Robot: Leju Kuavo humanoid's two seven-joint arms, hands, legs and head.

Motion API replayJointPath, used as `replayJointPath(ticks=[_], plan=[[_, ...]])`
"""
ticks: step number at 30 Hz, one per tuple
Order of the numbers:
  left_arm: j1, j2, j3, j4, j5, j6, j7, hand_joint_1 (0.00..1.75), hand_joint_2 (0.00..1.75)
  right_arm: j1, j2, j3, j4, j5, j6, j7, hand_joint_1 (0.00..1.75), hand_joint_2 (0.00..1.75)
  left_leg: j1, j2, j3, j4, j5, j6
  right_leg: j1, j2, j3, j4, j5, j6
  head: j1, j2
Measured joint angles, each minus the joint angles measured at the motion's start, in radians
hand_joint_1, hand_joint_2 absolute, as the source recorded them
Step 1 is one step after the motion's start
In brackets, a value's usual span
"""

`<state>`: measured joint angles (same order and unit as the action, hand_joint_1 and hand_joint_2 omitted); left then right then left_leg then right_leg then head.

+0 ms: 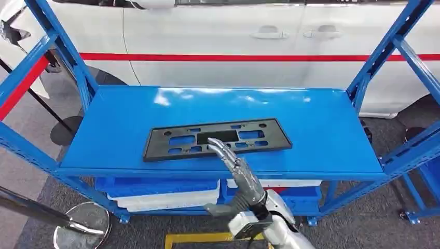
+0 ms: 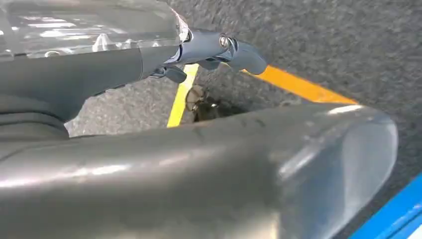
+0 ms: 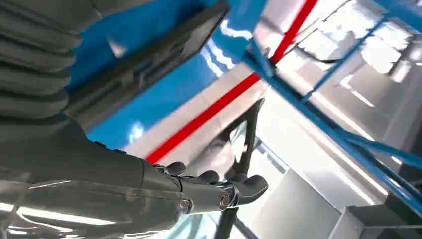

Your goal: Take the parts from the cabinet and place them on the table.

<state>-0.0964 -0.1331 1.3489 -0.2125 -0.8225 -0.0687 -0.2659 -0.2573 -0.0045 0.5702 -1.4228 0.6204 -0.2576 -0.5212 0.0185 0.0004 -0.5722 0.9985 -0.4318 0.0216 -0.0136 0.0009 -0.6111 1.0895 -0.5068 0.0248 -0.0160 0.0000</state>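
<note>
A flat black plastic part (image 1: 217, 137) with several cut-outs lies near the front of the blue shelf top (image 1: 321, 129). My right hand (image 1: 238, 174) reaches up from below with its fingers stretched out and close together, and its fingertips (image 1: 214, 143) are in front of the part's middle in the head view. It holds nothing. In the right wrist view the hand (image 3: 209, 191) is beside the black part (image 3: 149, 59). My left hand (image 2: 214, 47) hangs over the grey floor with nothing in it, its fingers loosely extended.
Blue uprights (image 1: 70, 57) (image 1: 384, 52) frame the shelf on both sides. A white car (image 1: 233, 36) with a red stripe stands behind it. Blue and white bins (image 1: 166, 192) sit on the lower level. A round metal stand base (image 1: 83, 225) and yellow floor tape (image 2: 298, 84) are nearby.
</note>
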Motion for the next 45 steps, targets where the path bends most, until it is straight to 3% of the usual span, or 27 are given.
replayJointPath(ticks=[2,3,4,5,7,8,9,11,14,15,16,18,20,21,23,24,25,28,30,33,34,35,36,39,40,42,45], plan=[[-0.002,-0.001,-0.003,0.0,-0.006,0.0,-0.001,0.0,0.0,-0.047,0.021,0.026,0.063,0.081,-0.079,0.033,0.0,1.75,-0.002,0.0,-0.003,0.0,0.0,0.002,0.0,0.0,-0.076,0.161,-0.073,0.005,0.0,0.0],[0.0,-0.001,-0.005,0.0,-0.007,0.0,-0.001,0.0,0.0,-0.062,0.031,0.039,0.097,0.119,-0.112,0.046,0.0,1.75,-0.002,-0.001,-0.004,0.001,0.0,0.003,0.0,0.0,-0.109,0.224,-0.09,0.007,0.0,0.0],[0.002,-0.002,-0.005,0.0,-0.008,0.0,-0.001,0.0,0.0,-0.074,0.04,0.049,0.124,0.131,-0.126,0.052,0.0,1.75,-0.002,-0.002,-0.003,0.001,0.0,0.003,-0.001,0.0,-0.117,0.235,-0.079,0.007,0.0,0.0],[0.003,-0.002,-0.005,0.0,-0.008,0.0,-0.001,0.0,0.0,-0.084,0.046,0.055,0.14,0.135,-0.131,0.055,0.0,1.75,-0.002,-0.004,-0.002,0.001,0.0,0.002,-0.001,0.0,-0.104,0.204,-0.05,0.005,0.0,0.0],[0.003,-0.005,-0.006,0.0,-0.009,0.001,-0.001,0.0,0.0,-0.108,0.059,0.064,0.169,0.194,-0.182,0.082,0.0,1.75,-0.002,-0.008,0.002,0.004,-0.003,-0.002,0.0,0.0,-0.019,0.028,0.045,-0.003,0.0,0.0],[0.003,-0.006,-0.006,0.0,-0.01,0.001,-0.001,0.0,0.0,-0.126,0.064,0.072,0.183,0.245,-0.226,0.103,0.0,1.75,-0.002,-0.008,0.001,0.006,-0.006,-0.006,0.001,0.0,0.016,-0.046,0.073,-0.009,0.0,0.0],[0.002,-0.008,-0.006,0.0,-0.015,0.001,-0.002,0.0,0.0,-0.149,0.073,0.085,0.21,0.332,-0.291,0.138,0.0,1.75,-0.009,-0.008,-0.005,0.01,-0.006,-0.014,0.009,0.001,0.023,-0.067,0.057,-0.012,0.0,0.0],[0.002,-0.008,-0.006,0.0,-0.016,0.002,-0.004,0.0,0.0,-0.176,0.092,0.104,0.251,0.433,-0.348,0.189,0.0,1.75,-0.009,-0.007,-0.008,0.01,-0.005,-0.025,0.008,0.003,0.017,-0.07,0.062,-0.021,-0.001,0.0],[0.001,-0.008,-0.007,0.0,-0.022,0.003,-0.005,0.0,0.0,-0.226,0.123,0.129,0.321,0.558,-0.373,0.255,0.0,1.75,-0.007,-0.007,-0.004,0.005,-0.007,-0.042,0.005,0.004,0.021,-0.08,0.068,-0.041,-0.001,0.0],[0.001,-0.008,-0.008,0.0,-0.024,0.003,-0.005,0.0,0.0,-0.238,0.136,0.137,0.34,0.586,-0.375,0.267,0.0,1.75,-0.004,-0.006,-0.012,0.03,-0.026,-0.047,0.002,0.001,0.024,-0.083,0.07,-0.045,-0.001,0.0],[0.001,-0.008,-0.009,0.0,-0.024,0.004,-0.006,0.0,0.0,-0.25,0.144,0.143,0.355,0.597,-0.374,0.274,0.0,1.75,-0.005,-0.006,-0.036,0.081,-0.058,-0.051,0.002,-0.001,0.024,-0.083,0.069,-0.049,-0.001,0.0],[0.003,-0.008,-0.01,0.0,-0.023,0.005,-0.006,0.0,0.0,-0.286,0.162,0.166,0.433,0.629,-0.372,0.29,0.0,1.75,-0.004,-0.006,-0.119,0.256,-0.134,-0.055,0.004,-0.002,0.021,-0.083,0.07,-0.053,-0.001,0.0],[0.006,-0.008,-0.01,0.0,-0.023,0.005,-0.006,0.0,0.0,-0.296,0.169,0.178,0.487,0.644,-0.374,0.304,0.0,1.75,-0.004,-0.006,-0.151,0.317,-0.136,-0.055,0.007,-0.003,0.022,-0.082,0.07,-0.054,-0.001,0.0],[0.008,-0.007,-0.01,0.0,-0.023,0.005,-0.006,0.0,0.0,-0.301,0.174,0.181,0.516,0.654,-0.375,0.312,0.0,1.75,-0.004,-0.006,-0.133,0.276,-0.103,-0.053,0.008,-0.003,0.022,-0.082,0.07,-0.054,-0.001,0.0],[0.007,-0.005,-0.01,0.0,-0.023,0.005,-0.006,0.0,0.0,-0.323,0.187,0.188,0.576,0.676,-0.378,0.333,0.0,1.75,-0.005,-0.006,-0.048,0.102,-0.015,-0.044,0.008,-0.001,0.026,-0.081,0.069,-0.052,-0.001,0.0],[0.007,-0.005,-0.01,0.0,-0.023,0.005,-0.006,0.0,0.0,-0.332,0.193,0.192,0.601,0.687,-0.379,0.343,0.0,1.75,-0.005,-0.005,-0.011,0.024,0.006,-0.039,0.008,-0.001,0.027,-0.082,0.068,-0.05,-0.001,0.0],[0.006,-0.004,-0.01,0.0,-0.023,0.005,-0.006,0.0,0.0,-0.343,0.195,0.194,0.624,0.694,-0.381,0.353,0.0,1.75,-0.011,-0.005,-0.002,0.004,-0.006,-0.033,0.017,-0.001,0.022,-0.077,0.068,-0.041,-0.001,0.0],[0.008,-0.003,-0.01,0.0,-0.024,0.005,-0.007,0.0,0.0,-0.369,0.207,0.198,0.7,0.712,-0.383,0.377,0.0,1.75,-0.017,-0.008,-0.009,0.008,-0.001,-0.019,0.011,-0.001,0.021,-0.082,0.074,-0.026,-0.001,0.0],[0.009,-0.003,-0.01,0.0,-0.024,0.005,-0.008,0.0,0.0,-0.385,0.213,0.198,0.739,0.725,-0.382,0.396,0.0,1.75,-0.008,-0.007,-0.004,-0.003,0.008,-0.005,0.009,0.0,0.016,-0.065,0.059,-0.013,-0.001,0.0],[0.006,-0.001,-0.01,0.0,-0.026,0.002,-0.01,0.0,0.0,-0.412,0.217,0.198,0.807,0.73,-0.384,0.426,0.0,1.75,-0.009,-0.006,-0.009,-0.004,0.01,0.005,0.007,-0.001,-0.085,0.143,-0.053,-0.002,-0.001,0.0],[0.007,0.0,-0.01,0.0,-0.026,0.002,-0.011,0.0,0.0,-0.415,0.216,0.198,0.828,0.731,-0.387,0.432,0.0,1.75,-0.009,-0.006,-0.009,-0.003,0.01,0.005,0.007,-0.001,-0.118,0.209,-0.074,-0.001,-0.001,0.0],[0.009,0.0,-0.01,0.0,-0.027,0.001,-0.011,0.0,0.0,-0.417,0.216,0.198,0.844,0.734,-0.389,0.435,0.0,1.75,-0.009,-0.006,-0.009,-0.003,0.01,0.005,0.007,-0.001,-0.134,0.238,-0.073,-0.001,-0.001,0.0],[0.01,0.0,-0.01,0.0,-0.027,0.001,-0.011,0.0,0.0,-0.42,0.217,0.198,0.856,0.737,-0.392,0.44,0.0,1.75,-0.009,-0.007,-0.009,-0.003,0.01,0.005,0.007,-0.001,-0.125,0.217,-0.049,-0.002,-0.001,0.0],[0.008,0.0,-0.011,0.0,-0.033,-0.001,-0.01,0.0,0.0,-0.44,0.217,0.194,0.886,0.74,-0.405,0.461,0.0,1.75,-0.012,-0.008,-0.005,-0.001,0.008,0.001,0.011,0.0,-0.001,-0.029,0.074,-0.022,-0.001,0.0],[0.008,0.0,-0.012,0.0,-0.033,-0.002,-0.01,0.0,0.0,-0.45,0.217,0.19,0.893,0.74,-0.408,0.465,0.0,1.75,-0.018,-0.008,-0.006,0.0,0.006,-0.003,0.018,-0.001,0.023,-0.079,0.068,-0.029,-0.001,0.0],[0.008,0.0,-0.012,0.0,-0.035,-0.003,-0.01,0.0,0.0,-0.464,0.222,0.179,0.907,0.741,-0.417,0.47,0.0,1.75,-0.016,-0.008,-0.01,0.002,0.006,-0.014,0.02,-0.001,0.019,-0.083,0.073,-0.03,-0.001,0.0],[0.006,0.004,-0.012,0.0,-0.035,-0.003,-0.011,0.0,0.0,-0.478,0.227,0.164,0.92,0.741,-0.42,0.475,0.0,1.75,-0.012,-0.006,-0.012,0.011,-0.003,-0.032,0.009,-0.004,0.026,-0.098,0.083,-0.046,-0.001,0.0]])
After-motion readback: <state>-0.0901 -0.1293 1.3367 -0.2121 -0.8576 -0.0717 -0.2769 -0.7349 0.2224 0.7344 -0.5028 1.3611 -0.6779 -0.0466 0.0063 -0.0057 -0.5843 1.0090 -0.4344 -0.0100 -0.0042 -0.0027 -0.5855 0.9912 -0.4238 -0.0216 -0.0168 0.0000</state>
